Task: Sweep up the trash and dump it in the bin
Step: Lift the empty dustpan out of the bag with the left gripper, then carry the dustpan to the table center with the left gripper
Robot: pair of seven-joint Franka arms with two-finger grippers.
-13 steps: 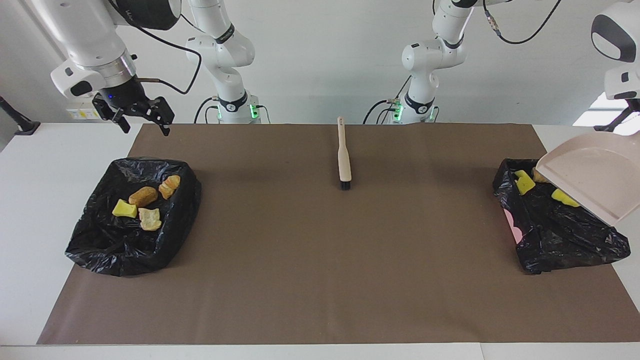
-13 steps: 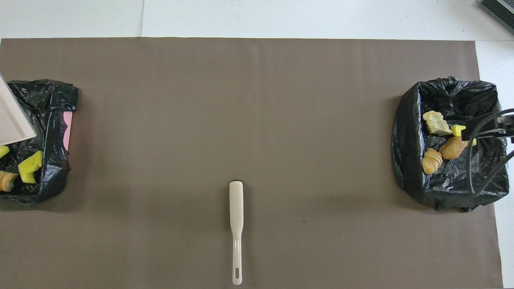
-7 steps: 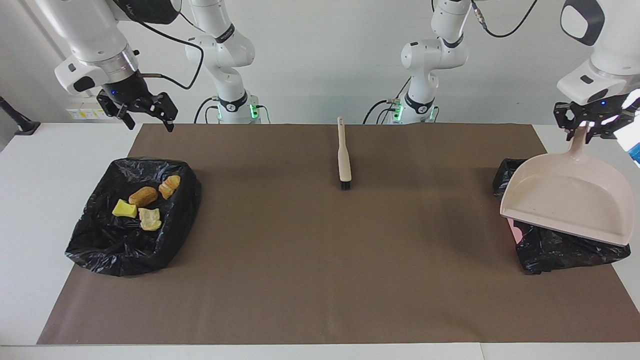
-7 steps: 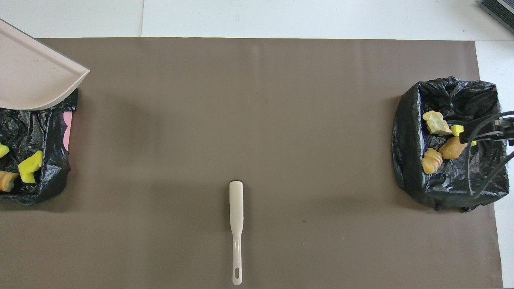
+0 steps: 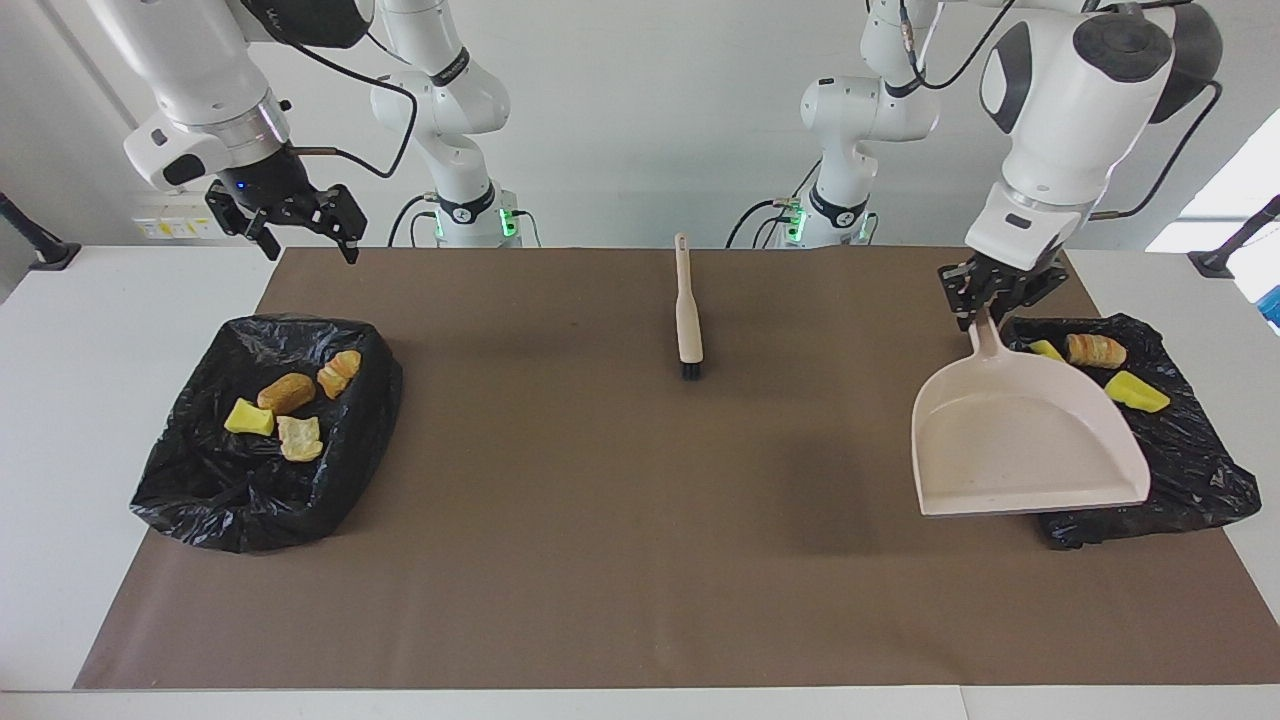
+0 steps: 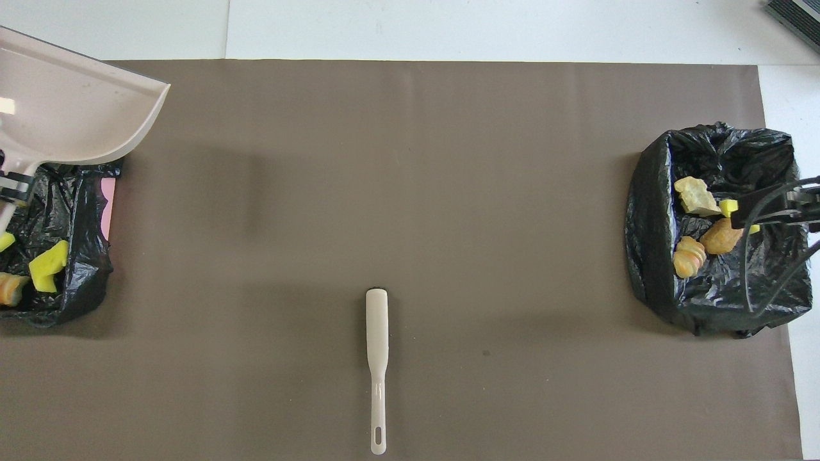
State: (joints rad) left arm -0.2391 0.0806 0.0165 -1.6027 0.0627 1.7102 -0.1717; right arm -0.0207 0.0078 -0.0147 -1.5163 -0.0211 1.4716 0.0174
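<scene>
My left gripper point(image 5: 985, 305) is shut on the handle of the pale pink dustpan point(image 5: 1020, 440). It holds the dustpan, empty and nearly level, in the air over the inner edge of the black-bagged bin point(image 5: 1185, 470) at the left arm's end. Three trash lumps lie in that bin: a bread chunk point(image 5: 1095, 350) and two yellow sponge pieces point(image 5: 1136, 392). Several more trash lumps point(image 5: 286, 392) lie in the black-bagged bin point(image 5: 230, 490) at the right arm's end. My right gripper point(image 5: 300, 225) is open and empty, up in the air over the table beside that bin.
The beige-handled brush point(image 5: 688, 320) lies on the brown mat point(image 5: 600, 520) midway between the bins, close to the robots, bristles pointing away from them; it also shows in the overhead view point(image 6: 377, 358). A pink wall point(image 6: 107, 205) shows under the bag.
My left arm has swung the dustpan from tipped over the bin toward the table's middle and levelled it. The lumps in that bin show again. My right gripper has drifted slightly toward the middle.
</scene>
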